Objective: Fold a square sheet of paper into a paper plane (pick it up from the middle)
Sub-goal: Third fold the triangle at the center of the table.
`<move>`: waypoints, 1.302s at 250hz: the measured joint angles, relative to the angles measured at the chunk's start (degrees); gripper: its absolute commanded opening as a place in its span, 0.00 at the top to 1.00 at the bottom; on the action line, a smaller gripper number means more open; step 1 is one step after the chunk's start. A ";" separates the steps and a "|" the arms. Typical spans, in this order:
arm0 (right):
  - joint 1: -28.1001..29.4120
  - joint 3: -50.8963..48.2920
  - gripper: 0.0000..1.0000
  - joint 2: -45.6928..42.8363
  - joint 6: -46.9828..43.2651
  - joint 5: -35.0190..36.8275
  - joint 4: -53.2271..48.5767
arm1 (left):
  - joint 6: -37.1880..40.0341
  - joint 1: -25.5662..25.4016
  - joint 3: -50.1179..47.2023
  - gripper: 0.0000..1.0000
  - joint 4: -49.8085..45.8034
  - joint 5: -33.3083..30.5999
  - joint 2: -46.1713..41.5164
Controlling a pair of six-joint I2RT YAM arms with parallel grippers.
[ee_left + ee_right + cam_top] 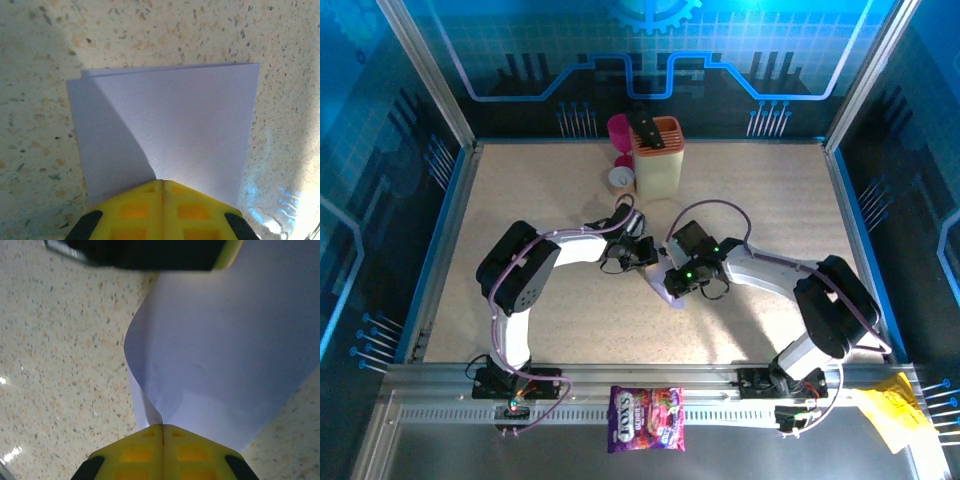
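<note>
The square sheet of paper [677, 292] is pale lilac and lies folded double mid-table between the two arms. In the left wrist view the paper [175, 125] lies flat, its two layers showing at the far edge. My left gripper [162, 183] is shut, its yellow tips meeting at the paper's near edge; I cannot tell if paper is pinched between them. In the right wrist view the paper [225, 350] curls up from the table into my right gripper [162, 426], which is shut on it. The left gripper's body [150, 252] hangs over the paper's far end.
A cream knife holder with an orange top [660, 158] stands at the back centre, with a pink cup [618, 128] and a small round tub [620, 178] beside it. A purple sweets bag [647, 418] and yellow crumpled paper [890, 410] lie on the near rail.
</note>
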 measured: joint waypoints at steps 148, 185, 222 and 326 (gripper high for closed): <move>-1.70 3.21 1.00 4.33 -0.87 3.30 -1.07 | 0.63 0.00 0.00 1.00 0.22 0.04 0.09; -2.25 3.08 1.00 4.46 -0.85 3.41 -1.05 | 0.66 0.00 0.00 1.00 0.22 0.13 0.09; -2.36 2.95 1.00 5.42 -0.85 3.39 -0.70 | 0.83 0.00 0.00 1.00 0.24 0.17 0.11; -2.78 1.31 1.00 6.80 -0.79 3.41 0.76 | 0.83 0.00 0.00 1.00 1.11 0.33 0.42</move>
